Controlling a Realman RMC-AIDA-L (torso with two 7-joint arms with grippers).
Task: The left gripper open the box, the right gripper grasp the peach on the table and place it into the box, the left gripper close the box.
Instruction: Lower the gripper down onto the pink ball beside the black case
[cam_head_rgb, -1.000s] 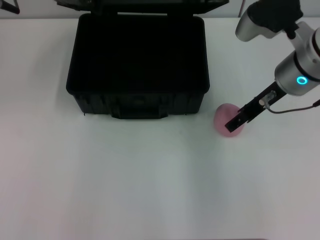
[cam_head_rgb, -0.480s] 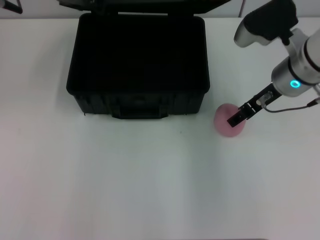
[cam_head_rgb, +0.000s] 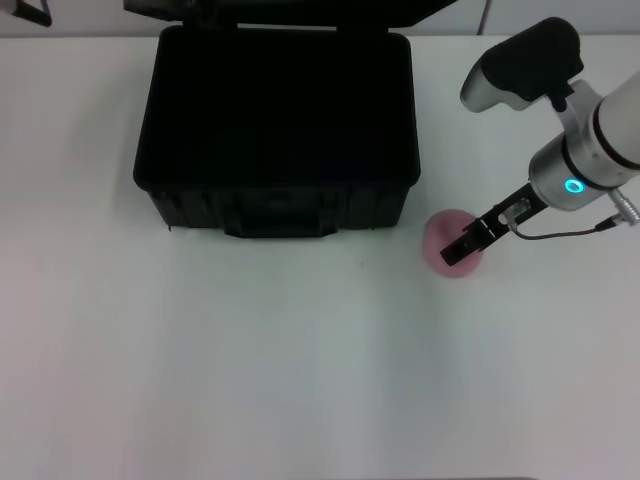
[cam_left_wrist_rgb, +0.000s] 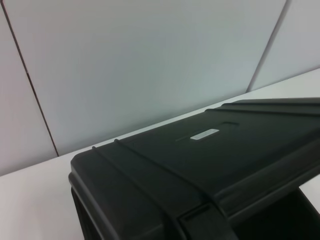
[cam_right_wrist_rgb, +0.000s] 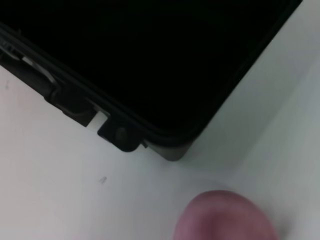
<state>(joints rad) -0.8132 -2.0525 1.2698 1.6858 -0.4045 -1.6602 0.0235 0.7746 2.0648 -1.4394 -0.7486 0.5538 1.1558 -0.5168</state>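
Peach (cam_head_rgb: 447, 244) and box (cam_head_rgb: 275, 130) are what we see on the white bench (cam_head_rgb: 250, 370) from the head view; the box sits toward the far edge, somewhat left of centre, with its lid (cam_head_rgb: 290, 10) swung up and back so that the dark interior is exposed; its front wall with the handle (cam_head_rgb: 278, 228) faces the near edge. The peach lies on the bench just beyond the box's front right corner, apart from the box, on the right half of the bench; the right hand (cam_head_rgb: 461, 249) reaches down to it from the right side, its slim black fingers (cam_head_rgb: 478, 235) lying across the peach's right part; we cannot tell how far apart the fingers stand or whether they grip the fruit; the peach rests on the bench. The right arm shows a cyan ring (cam_head_rgb: 573, 185) above the hand, with a thin cable (cam_head_rgb: 570, 232) looping beside it.

From the right wrist view we see the box corner (cam_right_wrist_rgb: 170, 145) with a latch (cam_right_wrist_rgb: 120, 135) at its rim, and the peach (cam_right_wrist_rgb: 225, 217) close below it on the white surface. From the left wrist view we see the raised lid (cam_left_wrist_rgb: 210, 160) with a small pale label (cam_left_wrist_rgb: 204, 134), against a panelled wall (cam_left_wrist_rgb: 140, 65); a dark sliver at the far left corner in the head view may be the left hand, but we cannot tell.
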